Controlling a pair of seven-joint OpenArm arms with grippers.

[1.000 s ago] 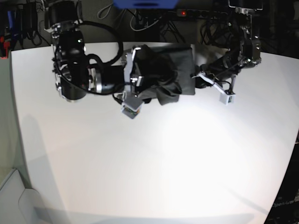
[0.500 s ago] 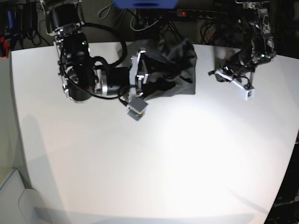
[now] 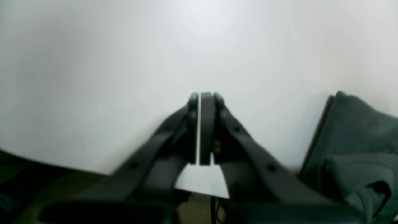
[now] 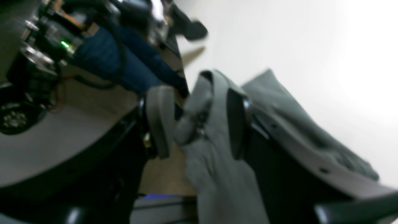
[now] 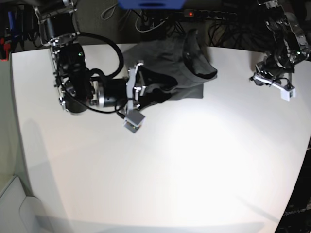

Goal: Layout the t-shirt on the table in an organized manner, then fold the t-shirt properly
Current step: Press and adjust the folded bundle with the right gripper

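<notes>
R gripper [image 4: 194,124] sat w/ jaws spread, a bunched fold of the t-shirt [image 4: 217,174] lying between them; can't tell if either pad actually touched cloth. Prob there to drag fabric out flat. L gripper [image 3: 200,127] was pressed together, nothing in it, parked over bare table [image 3: 93,62], shirt at its 3 o'clock, apart.

Base cam showed what wrist cams didn't: shirt crumpled at table's 12 o'clock edge, not laid out, L gripper [image 5: 272,83] well clear at 2 o'clock. R wrist cam alone showed cloth inside the jaws.
</notes>
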